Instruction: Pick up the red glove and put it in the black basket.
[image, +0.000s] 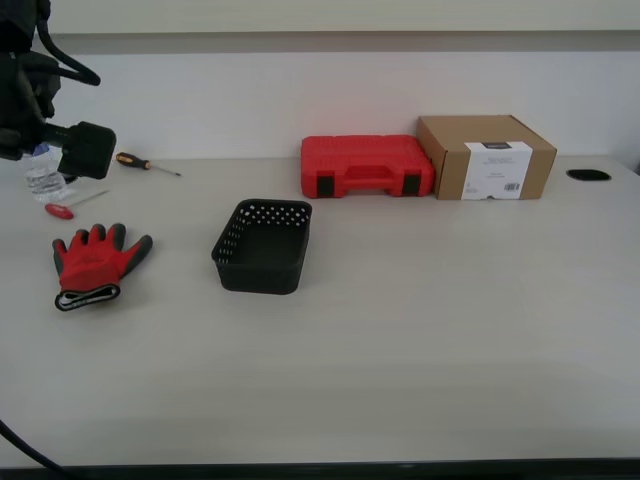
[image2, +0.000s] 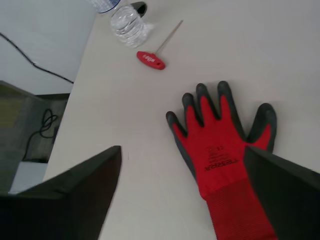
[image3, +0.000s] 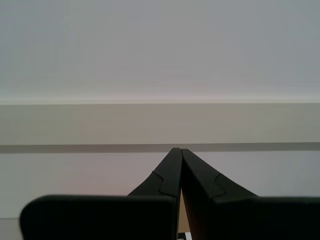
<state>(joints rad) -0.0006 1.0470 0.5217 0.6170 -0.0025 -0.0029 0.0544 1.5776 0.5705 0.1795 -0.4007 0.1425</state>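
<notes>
step: approach, pre-grasp; red glove (image: 96, 262) not yet touched, flat on tabletop (image: 420, 340), palm down, fingers toward the wall
first pincer (image2: 182, 195): spread wide, hovering above glove, one jaw over bare tabletop, other over cuff side
second pincer (image3: 180, 165): pressed together, empty, pointed at wall, out of play
target: black basket (image: 263, 246) empty, near the glove, toward exterior view's right, open top up
next move: likely descend, centre on back of hand, pinch knit fabric, lift, carry across to basket
edges: tabletop edge close beside glove per first wrist view; floor and cables beyond
clutter: water bottle (image2: 127, 22) and red-handled tool (image2: 151, 59) past fingertips, apart from glove
open room: bare tabletop between glove and basket; red case (image: 366, 166) and cardboard box (image: 487, 157) well behind
</notes>
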